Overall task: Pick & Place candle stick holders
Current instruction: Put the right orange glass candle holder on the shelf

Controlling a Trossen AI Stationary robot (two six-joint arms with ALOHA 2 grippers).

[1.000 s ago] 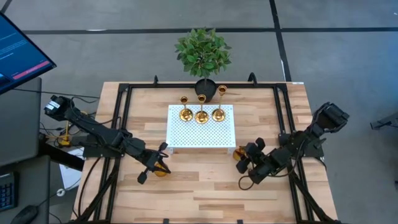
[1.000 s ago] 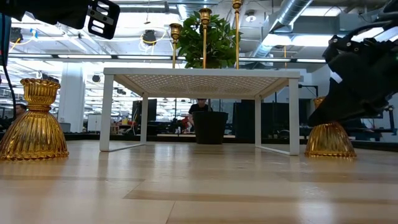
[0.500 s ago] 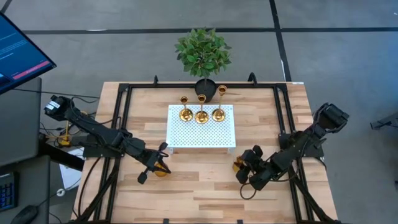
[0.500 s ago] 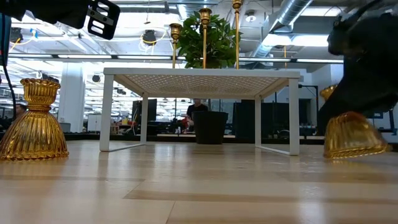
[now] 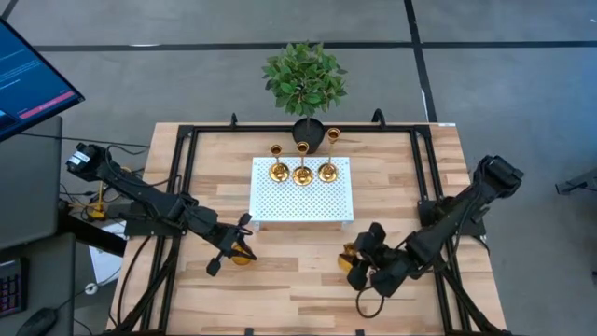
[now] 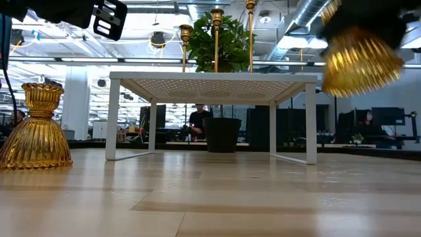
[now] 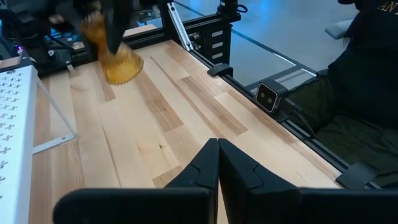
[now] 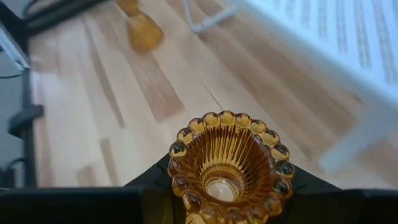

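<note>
Three tall gold candle stick holders (image 5: pixel 302 170) stand by their round bases on the white perforated tray (image 5: pixel 303 201). One short bulbous gold holder (image 6: pixel 36 128) stands on its flared base on the table. My left gripper (image 7: pixel 217 155) is shut and empty just above and beside it (image 5: pixel 229 250). My right gripper (image 5: pixel 364 263) is shut on the second short holder (image 6: pixel 358 58), in front of the tray's near right corner. That holder also shows in the left wrist view (image 7: pixel 117 57). My right gripper has the short holder between its two fingers, and the holder's own scalloped end (image 8: pixel 225 163) hides the place of contact in the wrist view. The holder is lifted clear of the table and tilted, its flared base (image 6: pixel 363 62) lowest.
A black-potted green plant (image 5: pixel 304 79) stands behind the tray at the table's far edge. A black frame (image 5: pixel 182 177) runs along the table's sides. Bare wood (image 5: pixel 289 289) lies in front of the tray. People sit in the room beyond (image 6: pixel 197 122).
My right gripper has gone toward the table's near edge and a little left with the short holder. The holder first slid along the table, then rose clear of it and tipped.
</note>
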